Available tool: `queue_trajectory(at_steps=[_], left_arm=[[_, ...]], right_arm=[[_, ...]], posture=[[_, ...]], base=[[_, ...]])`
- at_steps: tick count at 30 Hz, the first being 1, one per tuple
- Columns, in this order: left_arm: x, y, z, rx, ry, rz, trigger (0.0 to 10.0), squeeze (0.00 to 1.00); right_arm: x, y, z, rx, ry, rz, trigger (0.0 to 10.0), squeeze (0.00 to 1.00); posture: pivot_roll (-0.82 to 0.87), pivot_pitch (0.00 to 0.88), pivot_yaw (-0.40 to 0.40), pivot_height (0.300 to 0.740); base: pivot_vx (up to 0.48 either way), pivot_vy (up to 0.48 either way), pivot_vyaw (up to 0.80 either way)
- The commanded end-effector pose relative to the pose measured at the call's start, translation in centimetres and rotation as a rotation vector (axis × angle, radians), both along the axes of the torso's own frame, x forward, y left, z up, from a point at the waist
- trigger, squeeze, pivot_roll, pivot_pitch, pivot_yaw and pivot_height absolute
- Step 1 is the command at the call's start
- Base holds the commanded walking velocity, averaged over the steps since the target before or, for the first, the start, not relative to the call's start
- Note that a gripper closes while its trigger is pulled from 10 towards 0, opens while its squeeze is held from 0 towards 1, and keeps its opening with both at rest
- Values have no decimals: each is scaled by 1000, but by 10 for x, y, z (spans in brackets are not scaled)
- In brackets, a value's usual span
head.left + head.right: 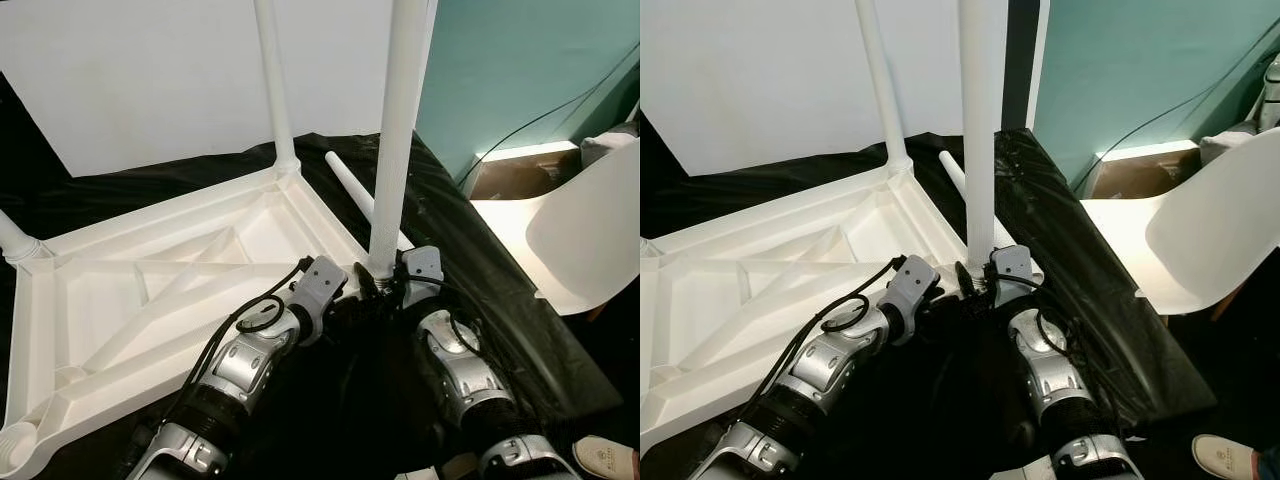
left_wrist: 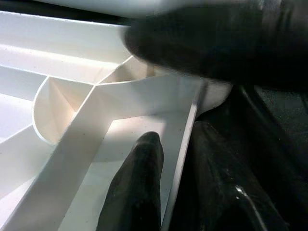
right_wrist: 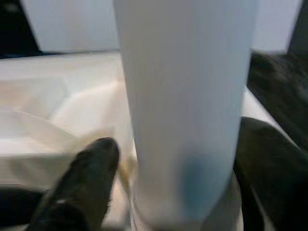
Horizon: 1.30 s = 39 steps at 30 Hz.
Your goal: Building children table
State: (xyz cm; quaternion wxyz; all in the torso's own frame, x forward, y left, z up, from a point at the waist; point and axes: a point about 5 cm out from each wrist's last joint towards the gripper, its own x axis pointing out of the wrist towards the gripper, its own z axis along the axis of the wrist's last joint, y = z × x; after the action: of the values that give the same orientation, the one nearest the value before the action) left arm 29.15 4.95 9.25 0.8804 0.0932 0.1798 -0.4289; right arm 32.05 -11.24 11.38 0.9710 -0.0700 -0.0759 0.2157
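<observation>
Fingers of my right gripper sit on either side of the near white leg, one black finger on each flank of its base, open around it where it stands upright in the corner socket of the upturned tabletop. My left gripper is at that same near corner: one finger lies inside the ribbed underside just by the rim, the other blurs across close to the camera above it, so they look parted over the tabletop's edge, though I cannot tell whether they press on it. The tabletop lies underside up on black sheeting. A second leg stands at the far corner, a third at the left corner, and a loose leg lies on the sheeting beyond. A white chair stands to my right.
</observation>
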Motion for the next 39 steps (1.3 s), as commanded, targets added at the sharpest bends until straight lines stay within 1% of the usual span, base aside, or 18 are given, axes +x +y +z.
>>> queue_trajectory(at_steps=[1,2,3,4,5,7,8,10,17,18,19,20,27,30,34,37,38,39], left_arm=[[-24,-5,-36,48,192,-131,10000,0],[-24,-5,-36,48,192,-131,10000,0],[-24,-5,-36,49,192,-135,10000,0],[-24,-5,-36,49,192,-135,10000,0],[-24,-5,-36,49,192,-136,10000,0],[-24,-5,-36,50,192,-136,10000,0],[-24,-5,-36,50,192,-136,10000,0],[-24,-5,-36,49,194,-135,10000,0],[-24,-4,-36,46,193,-127,10000,0],[-24,-4,-36,45,193,-126,10000,0],[-24,-4,-36,45,192,-126,10000,0],[-24,-4,-35,45,192,-126,10000,0],[-24,-4,-35,46,189,-127,10000,0],[-24,-3,-36,46,190,-128,10000,0],[-23,-4,-35,47,188,-129,10000,0],[-23,-4,-35,47,188,-129,10000,0],[-25,-2,-36,54,192,-137,10000,0],[-26,-2,-36,58,193,-141,10000,0]], right_arm=[[5,-3,9,2,-28,43,10000,1000],[5,-3,9,2,-28,43,10000,1000],[11,-8,14,-27,-16,105,10000,682],[11,-8,14,-27,-16,105,10000,682],[12,-8,14,-46,-4,145,10000,0],[12,-8,10,-82,51,230,10000,0],[12,-8,10,-82,51,230,10000,0],[12,-8,5,-105,127,312,10000,0],[8,-8,-1,-154,198,463,10000,0],[9,-9,0,-154,197,469,8588,0],[10,-10,1,-149,197,473,941,0],[11,-11,2,-147,198,477,0,0],[13,-16,0,-137,237,478,0,0],[9,-15,-6,-89,256,432,0,0],[-15,-8,-22,38,95,-6,0,0],[-16,-9,-23,43,86,-42,0,0],[-15,-10,-25,22,63,-135,0,0],[-14,-10,-25,20,58,-173,0,0]], posture=[[-5,0,27,740],[-5,0,27,740],[-7,0,27,740],[-7,0,27,740],[-7,0,27,740],[-7,0,27,740],[-7,0,27,740],[-3,0,27,740],[3,0,22,740],[3,0,22,740],[3,0,22,740],[5,0,22,740],[5,0,23,740],[2,0,26,740],[10,0,27,740],[10,0,27,740],[13,0,40,740],[13,0,40,740]], base=[[0,0,0],[0,0,0],[0,0,0],[0,0,0],[0,0,0],[0,0,0],[0,0,0],[0,0,0],[0,0,0],[0,0,0],[0,0,0],[0,0,0],[0,0,0],[0,0,0],[0,0,0],[0,0,0],[0,0,0],[0,0,0]])
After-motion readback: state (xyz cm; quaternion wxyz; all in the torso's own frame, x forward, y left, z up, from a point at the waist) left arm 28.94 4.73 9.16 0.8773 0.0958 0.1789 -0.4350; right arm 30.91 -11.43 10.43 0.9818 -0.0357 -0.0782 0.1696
